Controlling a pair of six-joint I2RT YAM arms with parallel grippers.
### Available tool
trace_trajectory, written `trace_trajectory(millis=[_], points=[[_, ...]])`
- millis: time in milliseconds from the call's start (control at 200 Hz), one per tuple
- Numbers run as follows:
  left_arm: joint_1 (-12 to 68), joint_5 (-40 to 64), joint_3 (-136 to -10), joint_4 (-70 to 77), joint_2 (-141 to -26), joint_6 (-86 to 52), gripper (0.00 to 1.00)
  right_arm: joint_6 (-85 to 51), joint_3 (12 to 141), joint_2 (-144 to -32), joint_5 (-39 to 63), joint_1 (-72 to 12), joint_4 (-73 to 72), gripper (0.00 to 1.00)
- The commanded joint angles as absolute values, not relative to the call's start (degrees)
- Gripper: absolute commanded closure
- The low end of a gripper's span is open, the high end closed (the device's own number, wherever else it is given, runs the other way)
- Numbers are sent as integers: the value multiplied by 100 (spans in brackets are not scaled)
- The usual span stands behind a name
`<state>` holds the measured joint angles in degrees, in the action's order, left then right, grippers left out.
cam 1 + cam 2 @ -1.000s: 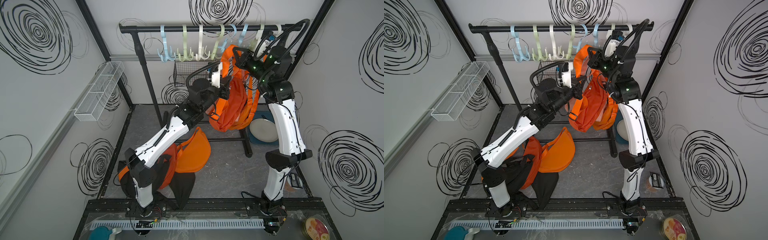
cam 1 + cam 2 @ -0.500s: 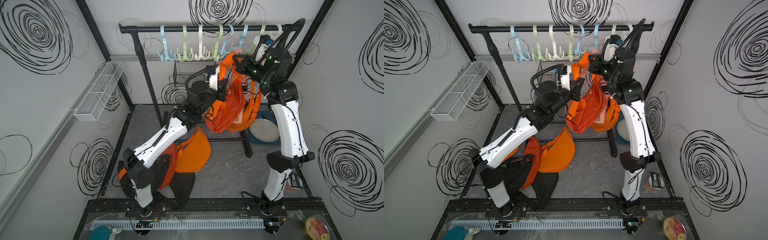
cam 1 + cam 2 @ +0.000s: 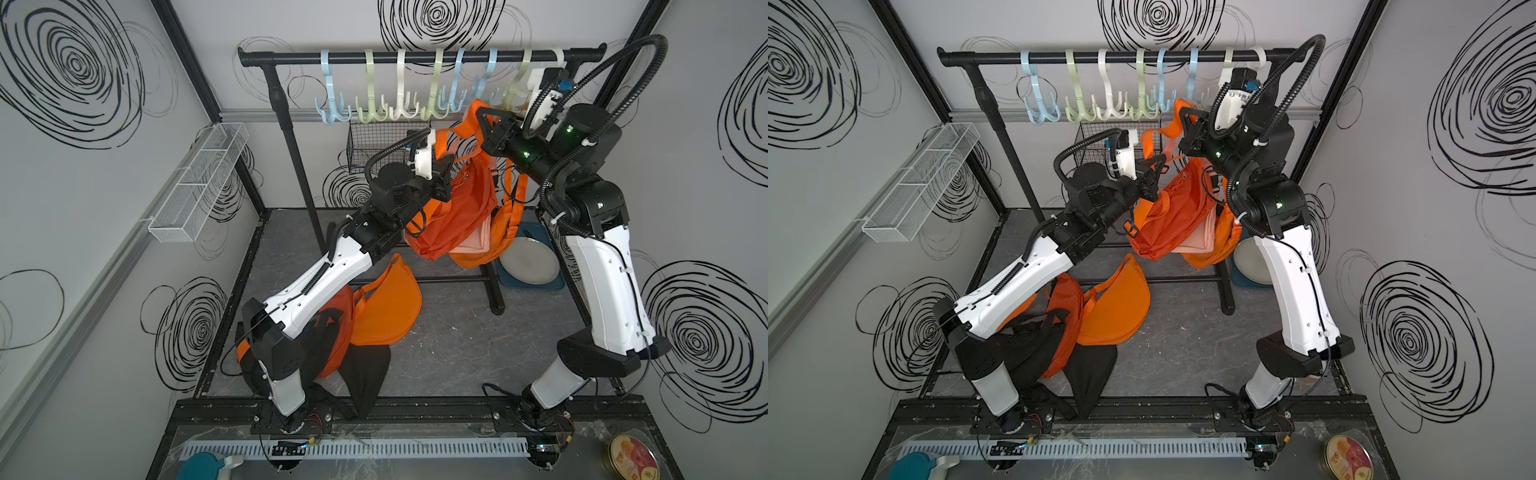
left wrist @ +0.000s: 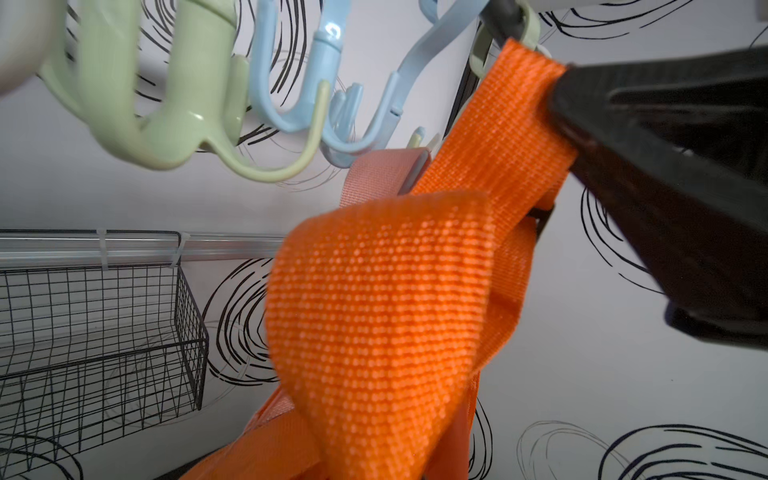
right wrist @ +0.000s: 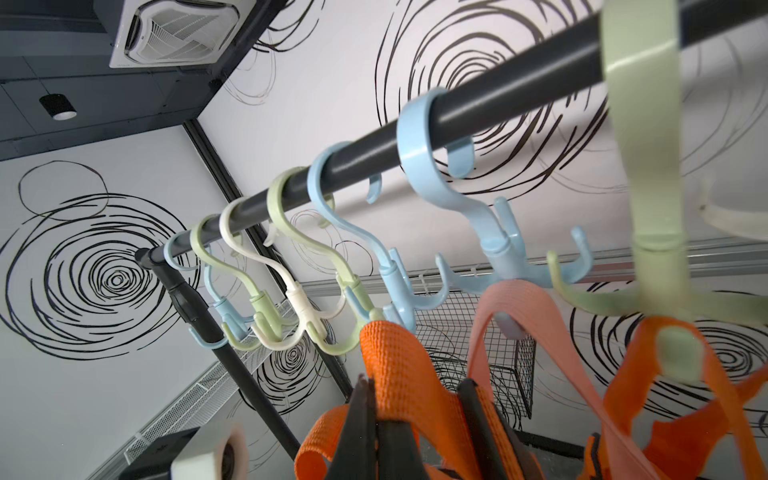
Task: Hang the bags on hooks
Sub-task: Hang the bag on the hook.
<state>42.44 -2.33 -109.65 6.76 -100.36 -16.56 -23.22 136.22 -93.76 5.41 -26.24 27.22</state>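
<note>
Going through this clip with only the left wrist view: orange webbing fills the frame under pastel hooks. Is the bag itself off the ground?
Observer: Yes. In both top views the orange fabric bag hangs in the air between the two arms, clear of the grey floor.
Operator: Are the left jaws actually gripping? My view doesn't show them.
Observer: In a top view the left gripper has its jaws shut on the orange webbing strap just above the bag.
Operator: Other bags waiting?
Observer: An orange crescent-shaped bag and a black fabric bag lie on that floor.
</note>
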Motion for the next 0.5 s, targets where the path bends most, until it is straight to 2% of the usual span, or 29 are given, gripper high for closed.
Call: trace_trajectory(millis=[0, 200, 495], points=[[4315, -165, -10649, 1354, -9511, -1644, 100, -2066, 13352, -9002, -29, -2893, 1969, 100], [4128, -309, -10351, 1455, -9048, -1710, 100, -2067, 13254, -9004, 343, -3273, 1692, 100], [3722, -66, -11380, 639, -9418, -1882, 100, -1869, 14145, -9767, 386, -3705, 1973, 100]])
